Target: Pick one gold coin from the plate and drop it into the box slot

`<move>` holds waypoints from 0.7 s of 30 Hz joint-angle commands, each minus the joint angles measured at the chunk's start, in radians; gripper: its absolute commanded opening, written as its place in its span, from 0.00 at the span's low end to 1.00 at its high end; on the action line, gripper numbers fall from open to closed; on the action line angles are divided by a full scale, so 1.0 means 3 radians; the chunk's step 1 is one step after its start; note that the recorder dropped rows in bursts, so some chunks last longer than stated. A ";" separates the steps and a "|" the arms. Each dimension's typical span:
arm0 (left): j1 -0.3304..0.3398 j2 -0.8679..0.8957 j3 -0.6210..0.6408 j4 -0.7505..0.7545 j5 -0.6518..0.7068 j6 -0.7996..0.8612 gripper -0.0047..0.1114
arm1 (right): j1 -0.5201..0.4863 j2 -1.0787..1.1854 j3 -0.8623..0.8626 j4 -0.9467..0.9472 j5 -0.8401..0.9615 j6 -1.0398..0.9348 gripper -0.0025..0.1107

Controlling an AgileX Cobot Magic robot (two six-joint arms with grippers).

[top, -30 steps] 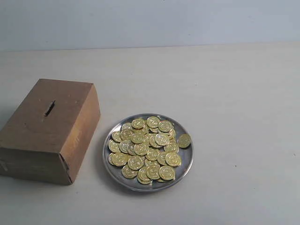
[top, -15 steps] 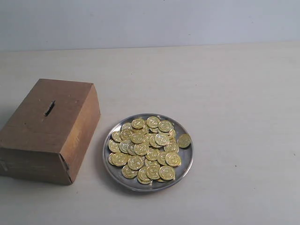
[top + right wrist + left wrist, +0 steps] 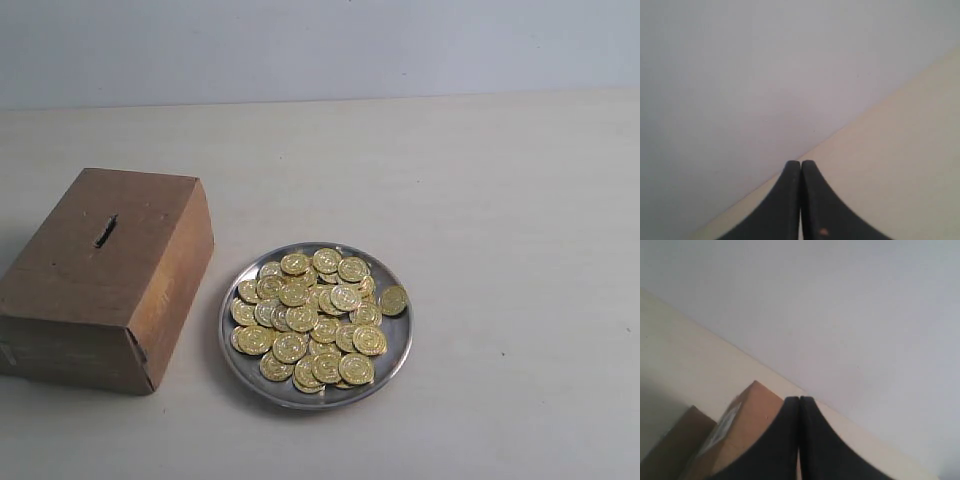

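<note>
Pale table [image 3: 500, 200], plain grey wall [image 3: 300, 40] behind. Neither arm shows in the exterior view.

Left pincer [image 3: 799, 400]: fingers pressed together tip to tip, nothing between them. It is raised and aimed at the wall. A corner of the box [image 3: 747, 425] lies near, ahead of and under its tips.

Right pincer [image 3: 800, 163]: also closed tight and empty. Ahead of it I see only bare table and wall. No plate and no box appear from that wrist.

Plate [image 3: 390, 365]: heaped with gold coins [image 3: 310, 320], pile looks undisturbed. One coin [image 3: 393, 299] sits apart from the heap, against the rim on the side away from the box. The plate is outside both wrist views, so I judge it well apart from both pincers.

Box [image 3: 100, 280]: just beside the plate, not touching it. Slot [image 3: 105, 231] faces up on the big face, nothing in or over it.

Progress, my reading: nothing done yet. No coin is lifted and no pincer is near the plate. Everything is left: open a pincer, come down on the plate, pinch a single coin, carry it over the box, line it up edge-on with the slot, release. The lone rim coin looks the easiest to take singly; the heap risks a double pick.
</note>
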 commanded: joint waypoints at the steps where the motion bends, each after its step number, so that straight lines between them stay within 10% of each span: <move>1: -0.0026 -0.0022 -0.0104 -0.0301 0.0500 0.0079 0.04 | 0.0101 -0.0018 -0.0410 -0.0013 0.0286 -0.0270 0.02; 11: -0.0155 0.0607 -0.1215 -0.1630 0.1709 0.3788 0.04 | 0.0304 0.1429 -0.2161 0.0174 0.1418 -0.1732 0.02; 21: -0.0159 0.1477 -0.1128 -0.1629 0.1775 0.5137 0.04 | 0.0447 0.3794 -0.3387 0.0965 0.2704 -0.2935 0.02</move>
